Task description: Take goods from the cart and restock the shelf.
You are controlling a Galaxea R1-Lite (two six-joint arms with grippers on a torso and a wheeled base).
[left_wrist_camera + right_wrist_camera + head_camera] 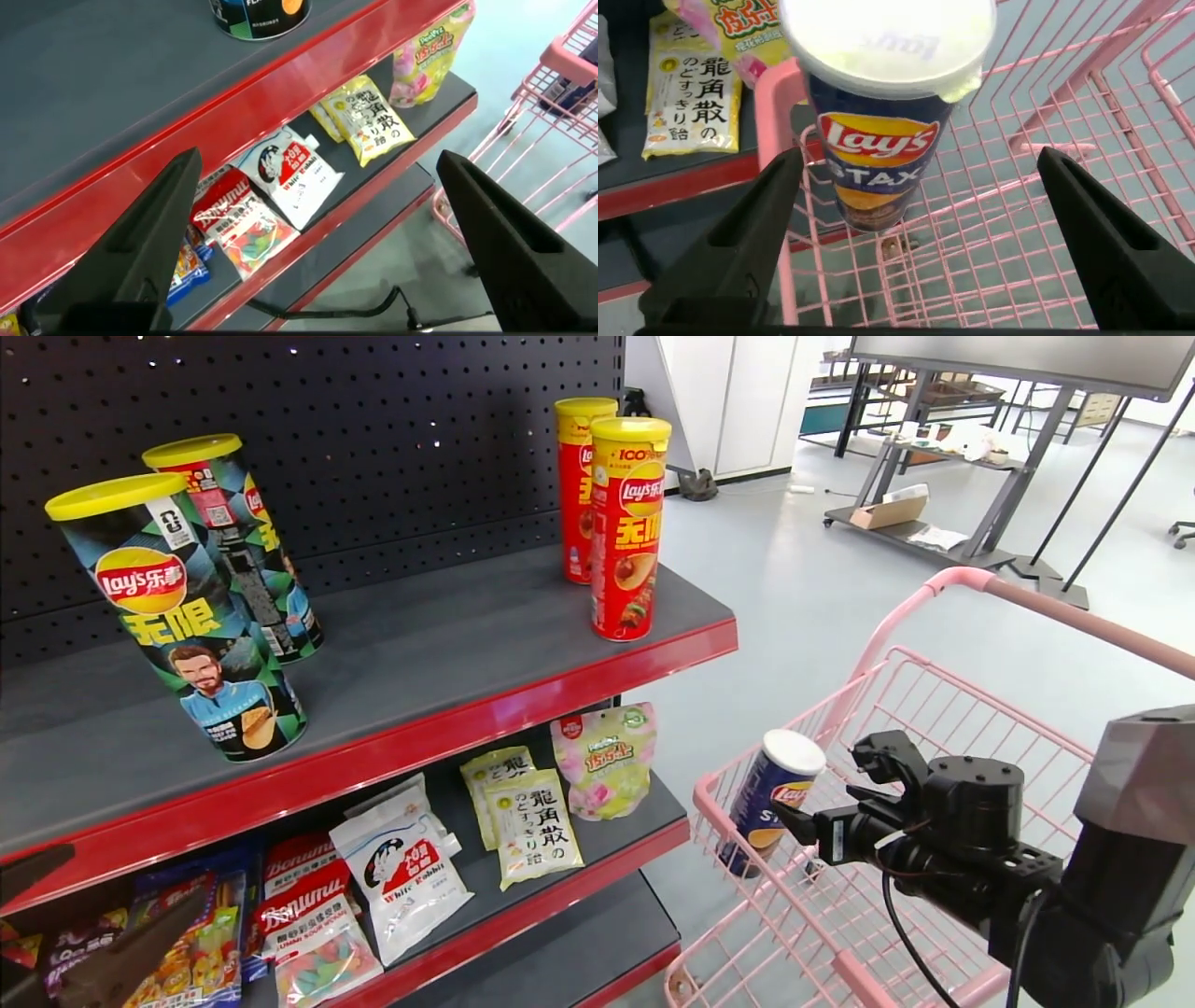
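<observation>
**blue can waits in the cart, both hands open**

the pink cart (1055,609) is the landmark here. the blue can (767,803), with a white lid, sits inside the cart in the corner closest to the shelf (523,705). it leans at a tilt, with its lid higher than the cart's rim.

the right hand (822,782) hangs over the cart's basket, level with the can. its fingers are spread wide, one to each side of the can. in the right wrist view the can stands in the gap between them, not clamped. whether the lower fingertip touches the can's side, i cannot tell. this hand grips nothing.

the shelf stands just beside the cart, on the robot's left. two red cans (627,532) stand upright on its top board, at the end closest to the cart. two green-and-black cans (187,625) stand at the end far from the cart.

on the board below, a pink-and-green bag (605,761) lies nearest the cart. next come yellow bags (527,826), then a white bag (401,868) farther from it.

the left hand (322,247) hovers well apart from the cart, in front of the shelf's far end. its fingers are wide apart and it is empty.
</observation>
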